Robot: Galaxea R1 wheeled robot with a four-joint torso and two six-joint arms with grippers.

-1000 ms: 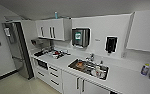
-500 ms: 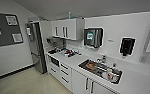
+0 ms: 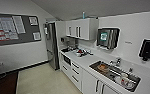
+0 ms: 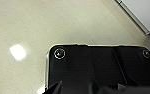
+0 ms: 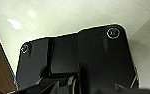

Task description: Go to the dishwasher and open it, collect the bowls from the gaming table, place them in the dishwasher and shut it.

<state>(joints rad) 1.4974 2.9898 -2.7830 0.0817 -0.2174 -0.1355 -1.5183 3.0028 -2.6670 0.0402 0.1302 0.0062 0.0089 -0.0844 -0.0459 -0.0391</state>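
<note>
**Driving into the kitchenette**

Facing a run of white cabinets [image 3: 76, 72] across the frame's centre and lower right. Sink [image 3: 114, 75] at lower right, holding dishes; tall steel fridge [image 3: 51, 45] left of centre; noticeboard [image 3: 16, 28] at upper left. Cannot pick out the dishwasher front among the cabinet doors. Wrist views aimed down at pale floor [image 4: 53, 25], probably arms tucked for travel. Cannot tell whether either pincer is released or clenched.

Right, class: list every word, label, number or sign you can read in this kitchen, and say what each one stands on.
No text can be read.
Papers on the grey noticeboard: printed, too blurred to read.
Small mark on the wall between the two dispensers: too blurred to read.
Green panel on the paper towel dispenser: no legible words.
Black dispenser: no label can be made out.
</note>
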